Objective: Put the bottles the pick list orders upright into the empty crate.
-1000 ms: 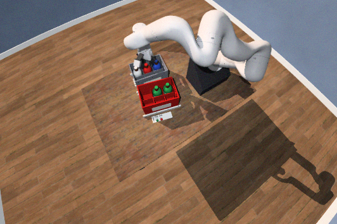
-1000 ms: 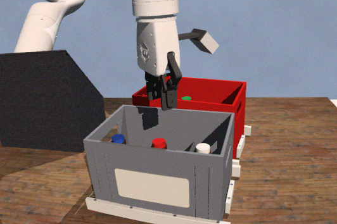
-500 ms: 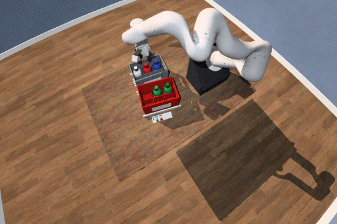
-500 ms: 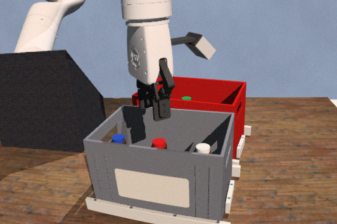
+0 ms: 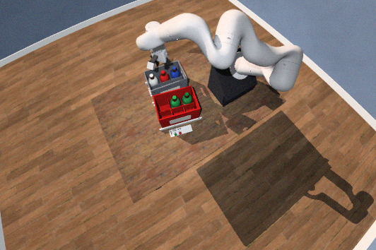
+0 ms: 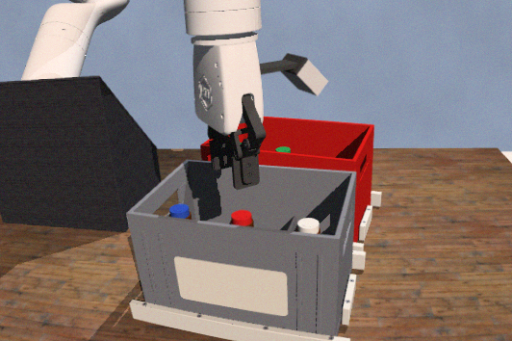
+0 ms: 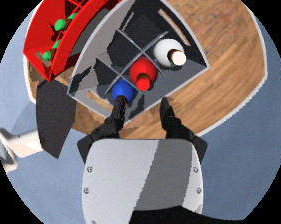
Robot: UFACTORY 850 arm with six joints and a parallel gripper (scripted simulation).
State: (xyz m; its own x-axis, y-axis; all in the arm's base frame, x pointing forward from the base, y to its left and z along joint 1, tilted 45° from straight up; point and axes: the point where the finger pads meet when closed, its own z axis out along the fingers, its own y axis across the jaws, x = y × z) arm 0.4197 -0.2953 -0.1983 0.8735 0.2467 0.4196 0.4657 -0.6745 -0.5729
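The grey crate (image 5: 167, 81) holds a white-capped bottle (image 5: 153, 80), a red-capped bottle (image 5: 164, 75) and a blue-capped bottle (image 5: 174, 72), all upright in one row. The red crate (image 5: 178, 107) holds two green bottles (image 5: 174, 101) (image 5: 186, 98) upright in its far row. My gripper (image 6: 238, 168) is open and empty, hanging just above the grey crate's rim (image 6: 241, 264). In the wrist view the fingers stand near the blue cap (image 7: 123, 90) and the red cap (image 7: 144, 72), apart from both. The pick list (image 5: 181, 131) lies in front of the red crate, showing a green and a red mark.
The black robot base (image 5: 231, 85) stands right of the crates. White rails (image 6: 358, 249) edge both crates at floor level. The red crate's front cells are empty. The white cap (image 6: 308, 225) sits in the grey crate's left cell.
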